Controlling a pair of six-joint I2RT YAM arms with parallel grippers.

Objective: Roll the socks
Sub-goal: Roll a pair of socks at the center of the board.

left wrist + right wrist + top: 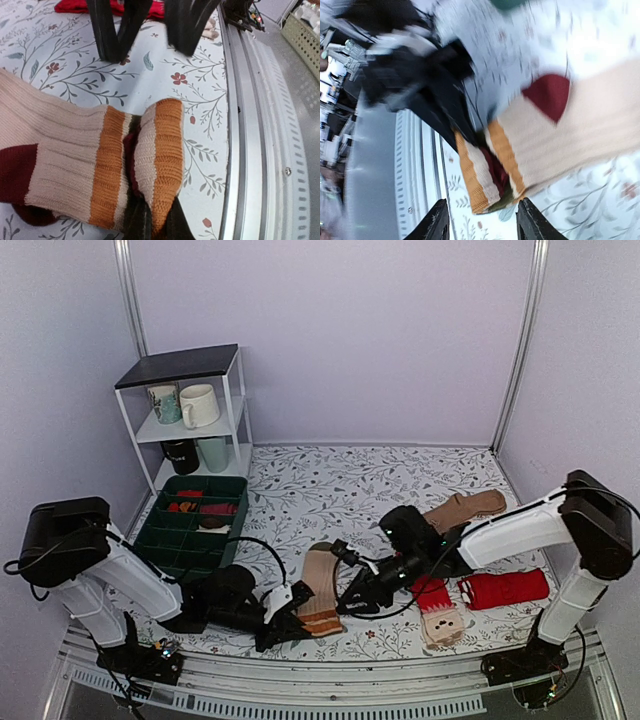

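Observation:
The tan-beige socks point(322, 585) lie flat near the table's front edge, with orange stripes and a maroon patch. In the left wrist view the striped end of the socks point(160, 150) is folded up off the cloth, and my left gripper point(152, 225) is shut on that folded end. In the top view the left gripper point(295, 613) sits at the socks' near left corner. My right gripper point(352, 602) stands just right of the socks, open. Its fingers point(437, 225) straddle the air below the striped end of the socks point(490, 175) without touching it; the right wrist view is blurred.
Bright red socks point(505, 588) and a red sock with a beige face end point(442, 618) lie to the right. Brown socks point(465, 508) lie behind them. A green divided bin point(195, 525) and a white shelf with mugs point(190, 405) stand at the left. A metal rail point(250, 150) runs along the front edge.

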